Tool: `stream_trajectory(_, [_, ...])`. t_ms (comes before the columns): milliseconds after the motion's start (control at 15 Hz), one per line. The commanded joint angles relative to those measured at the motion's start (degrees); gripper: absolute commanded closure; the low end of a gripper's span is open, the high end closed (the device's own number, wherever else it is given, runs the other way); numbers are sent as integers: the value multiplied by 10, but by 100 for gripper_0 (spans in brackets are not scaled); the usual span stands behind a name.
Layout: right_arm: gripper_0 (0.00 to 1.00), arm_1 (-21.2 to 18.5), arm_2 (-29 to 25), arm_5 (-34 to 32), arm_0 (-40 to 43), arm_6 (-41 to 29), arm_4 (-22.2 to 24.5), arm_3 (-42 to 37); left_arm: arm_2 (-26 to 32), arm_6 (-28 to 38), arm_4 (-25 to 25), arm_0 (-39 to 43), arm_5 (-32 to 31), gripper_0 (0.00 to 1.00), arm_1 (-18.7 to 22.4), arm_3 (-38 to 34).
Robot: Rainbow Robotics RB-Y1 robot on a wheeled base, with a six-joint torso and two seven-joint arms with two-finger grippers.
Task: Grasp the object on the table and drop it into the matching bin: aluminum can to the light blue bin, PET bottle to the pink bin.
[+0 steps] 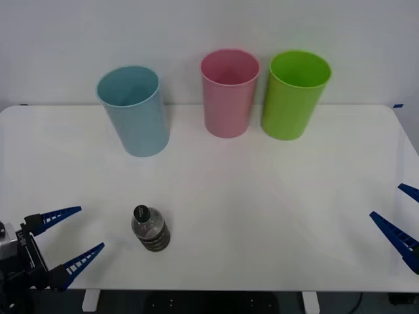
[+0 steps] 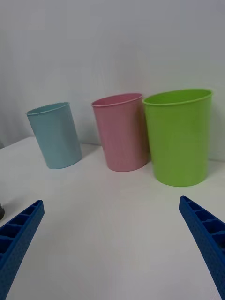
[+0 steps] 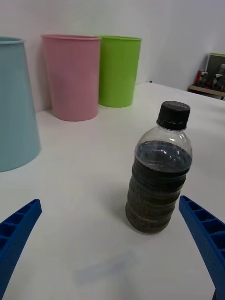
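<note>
Standing upright – PET bottle (image 3: pixel 159 168) | left gripper (image 1: pixel 69 239) agape beside – wrist view

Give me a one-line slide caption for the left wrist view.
Open left end effector faces the upright PET bottle on the table; light blue bin and pink bin behind.

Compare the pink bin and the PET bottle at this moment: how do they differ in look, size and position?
The pink bin is opaque, plain and open-topped; the PET bottle is clear, ribbed, capped in black and holds dark liquid. The bin is much taller and wider than the bottle. The bin stands at the table's far edge, the bottle near the front, by the open left pincer. Both stand upright.
</note>
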Motion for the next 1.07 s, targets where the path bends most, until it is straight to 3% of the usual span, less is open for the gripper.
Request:
stream_trajectory(67, [0,0,0,0,0,0,0,0,-14,-29,-6,0,0,0,0,1])
stream_trajectory(667, [0,0,0,0,0,0,0,0,-72,-65,-6,-29,2,0,-3,43])
stream_trajectory(1067, [0,0,0,0,0,0,0,0,-78,-75,-32,-38,10,0,-43,43])
